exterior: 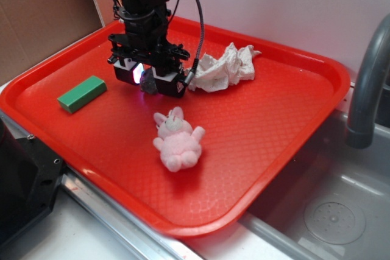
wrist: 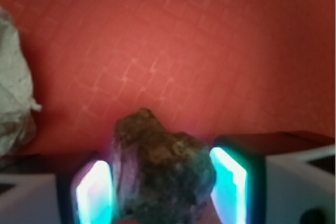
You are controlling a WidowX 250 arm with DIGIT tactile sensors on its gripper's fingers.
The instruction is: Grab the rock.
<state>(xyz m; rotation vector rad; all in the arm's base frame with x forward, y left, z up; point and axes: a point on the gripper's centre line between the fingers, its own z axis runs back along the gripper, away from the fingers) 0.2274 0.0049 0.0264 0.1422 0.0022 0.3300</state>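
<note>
The rock point(exterior: 148, 83) is a small lumpy brown-grey stone on the red tray point(exterior: 274, 126), in its back left part. My gripper point(exterior: 150, 84) stands upright over it with one finger on each side. In the wrist view the rock point(wrist: 160, 156) fills the gap between the two glowing pads point(wrist: 94, 195), and both pads touch its sides. My gripper point(wrist: 164, 195) is shut on the rock, low at the tray's surface. I cannot tell whether the rock is lifted off the tray.
A crumpled white paper wad point(exterior: 224, 66) lies just right of the gripper and shows at the wrist view's left edge point(wrist: 13, 87). A green block point(exterior: 82, 94) lies to the left. A pink plush toy point(exterior: 177, 139) lies in front. A grey faucet point(exterior: 365, 83) and a sink are at the right.
</note>
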